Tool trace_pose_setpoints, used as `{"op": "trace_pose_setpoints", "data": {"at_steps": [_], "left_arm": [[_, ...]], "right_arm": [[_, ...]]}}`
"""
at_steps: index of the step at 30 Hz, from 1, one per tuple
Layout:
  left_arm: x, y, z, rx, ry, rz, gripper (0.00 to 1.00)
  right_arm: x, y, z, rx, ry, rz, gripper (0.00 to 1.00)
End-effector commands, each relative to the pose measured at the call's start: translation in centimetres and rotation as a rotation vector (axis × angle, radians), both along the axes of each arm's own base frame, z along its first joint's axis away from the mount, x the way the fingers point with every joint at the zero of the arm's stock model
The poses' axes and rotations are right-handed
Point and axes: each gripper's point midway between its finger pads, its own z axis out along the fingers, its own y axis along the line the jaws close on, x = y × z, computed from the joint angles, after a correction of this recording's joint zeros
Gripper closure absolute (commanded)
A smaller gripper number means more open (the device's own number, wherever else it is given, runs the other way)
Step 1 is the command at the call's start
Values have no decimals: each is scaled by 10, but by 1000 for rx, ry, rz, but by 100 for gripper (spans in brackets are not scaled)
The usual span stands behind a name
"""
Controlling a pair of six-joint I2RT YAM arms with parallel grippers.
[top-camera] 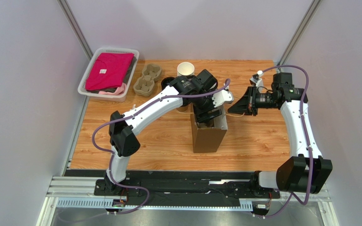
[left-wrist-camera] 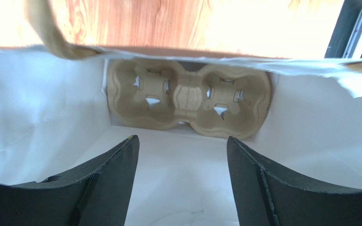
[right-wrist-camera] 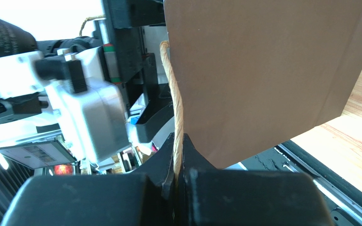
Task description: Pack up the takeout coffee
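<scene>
"On the wooden table (top-camera: 263,146), where is the takeout coffee to be found?"

"A lidded brown cup cannot be made out in any view. Only a dark round shape (top-camera: 168,82) is seen behind the left arm. It is mostly hidden, and what it is cannot be told."

"What is held in the brown paper bag (top-camera: 209,136)?"

"A pulp cup carrier (left-wrist-camera: 187,96) is seen lying flat on the bag's white bottom, its two wells turned upward. The left gripper (left-wrist-camera: 182,141) is held inside the bag's mouth, its jaws spread wide with only the bag's floor seen between them."

"And how is the bag kept?"

"It is stood upright near the middle of the table. Its twine handle (right-wrist-camera: 177,103) is pinched by the right gripper (right-wrist-camera: 178,155), whose jaws are pressed together on the cord at the bag's side."

"What else is set out?"

"Toward the far edge, a stack of white-rimmed cups (top-camera: 185,69) is placed just behind the left arm. One more pulp carrier is laid beside a white basket (top-camera: 86,80). A folded pink cloth (top-camera: 108,70) is kept in it, on top of darker fabric."
</scene>
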Motion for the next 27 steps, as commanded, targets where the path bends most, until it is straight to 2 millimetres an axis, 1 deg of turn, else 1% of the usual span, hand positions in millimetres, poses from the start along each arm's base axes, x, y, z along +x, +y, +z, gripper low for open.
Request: {"op": "trace_pose_setpoints", "data": {"at_steps": [1,2,3,5,6,7,8,9,11,12,14,15,16,17,18,19,20,21,22,23,24,25,26,27], "left_arm": [[-11,-3,42,-81,-28,-20,20],[-11,-4,46,-90,-30,-19,19],[-10,-6,58,-115,-45,-20,19],[-12,-5,69,-134,-51,-21,18],[-12,-7,79,-159,-63,-24,17],[-14,-6,89,-178,-72,-26,16],[-15,-6,95,-193,-80,-28,13],[-18,-5,106,-220,-88,-32,12],[-20,-4,118,-255,-104,-36,8],[-23,-2,128,-282,-108,-36,8],[-25,-1,139,-315,-116,-37,8],[-28,2,148,-342,-111,-31,7],[-29,1,155,-372,-107,-28,7],[-28,3,157,-389,-94,-11,7],[-23,9,166,-424,-81,10,7],[-21,10,175,-467,-49,48,7],[-16,14,178,-486,-39,72,7],[-6,23,186,-510,-43,111,7],[0,26,194,-541,-51,138,7],[8,31,197,-554,-54,165,7],[11,37,206,-582,-64,185,7],[26,46,214,-615,-84,222,8],[29,50,215,-631,-64,244,8],[31,56,221,-653,-64,253,8]], "right_arm": [[-6,2,22,-4,-104,28,100],[-7,1,23,-7,-102,29,100],[-7,1,24,-10,-108,30,100],[-8,0,26,-22,-119,33,93],[-8,0,26,-25,-122,35,83],[-8,0,27,-31,-132,40,77],[-9,-1,30,-42,-141,38,72],[-10,-1,31,-47,-145,37,62],[-10,-2,37,-63,-174,35,52],[-9,-3,39,-70,-184,32,41],[-8,-5,45,-102,-223,28,32],[-7,-7,47,-118,-238,26,24],[-5,-10,46,-148,-249,16,20],[-1,-13,48,-174,-285,23,18],[4,-15,58,-198,-333,16,14],[10,-19,62,-234,-372,7,13],[19,-22,63,-256,-395,13,13],[26,-25,77,-281,-458,7,13],[32,-27,80,-300,-477,3,13],[42,-28,79,-302,-473,9,12],[47,-30,82,-320,-518,29,12],[52,-29,92,-321,-561,36,11],[60,-30,93,-320,-577,50,10],[63,-29,96,-326,-615,72,5]]}}
